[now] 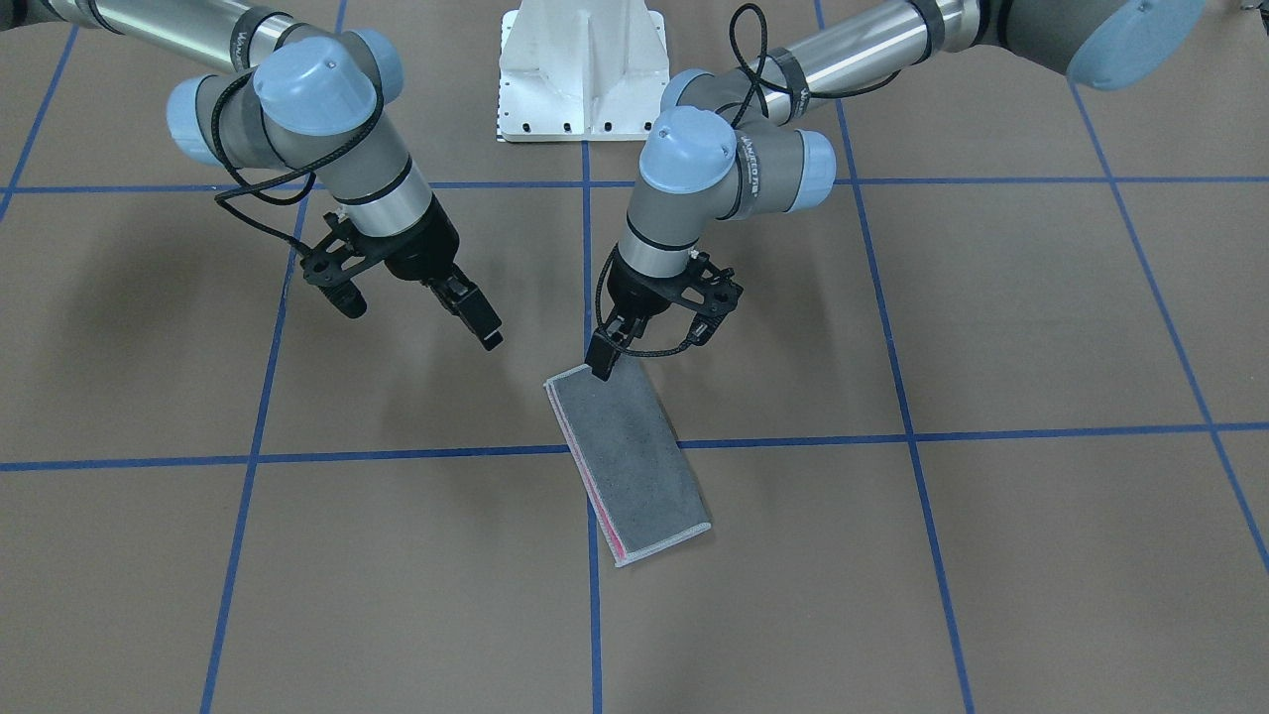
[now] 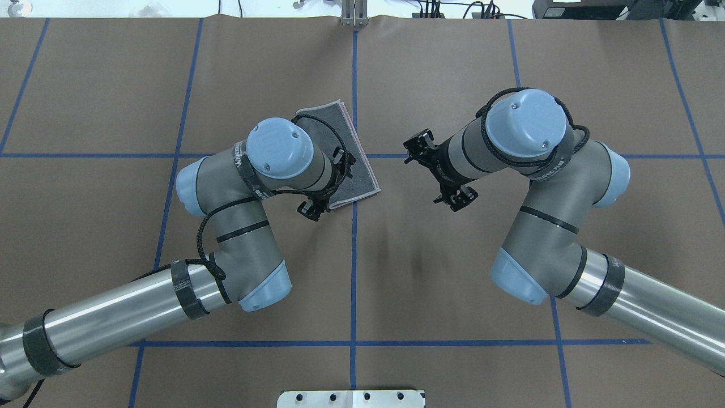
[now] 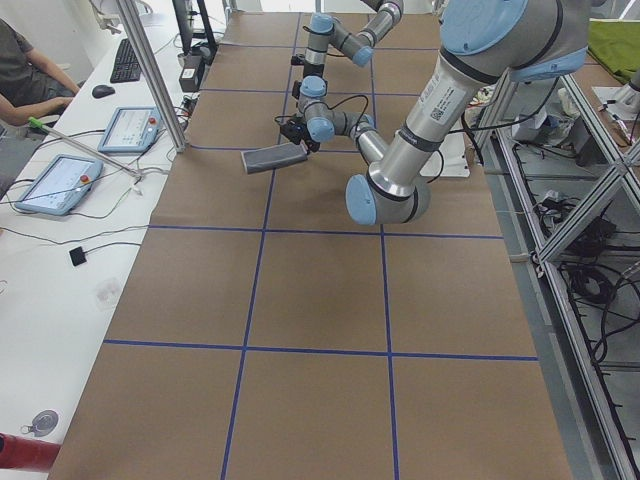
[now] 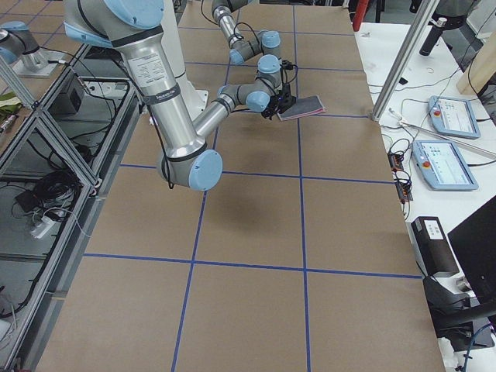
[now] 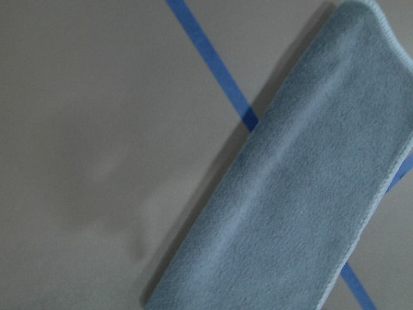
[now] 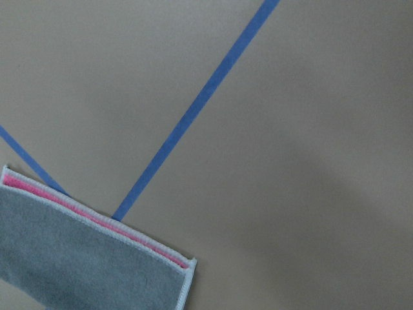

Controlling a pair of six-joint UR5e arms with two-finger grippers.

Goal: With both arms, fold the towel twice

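The towel (image 1: 630, 456) lies flat on the brown table, folded into a narrow rectangle. Its dark grey face is up and a pink strip shows along one long edge (image 6: 90, 216). My left gripper (image 1: 600, 365) has its tips at the towel's corner nearest the robot base. I see its fingers edge-on, but they are open. My right gripper (image 1: 488, 332) hovers above bare table a short way from the towel's other near corner, also edge-on. From overhead, the left arm (image 2: 277, 150) covers part of the towel (image 2: 331, 116) and both grippers' fingers are visible.
The white pedestal base (image 1: 580, 69) stands at the table's robot side. Blue tape lines (image 1: 397, 454) cross the brown cover. A side bench holds tablets (image 3: 50, 185) and a keyboard, and a person (image 3: 20, 60) sits there.
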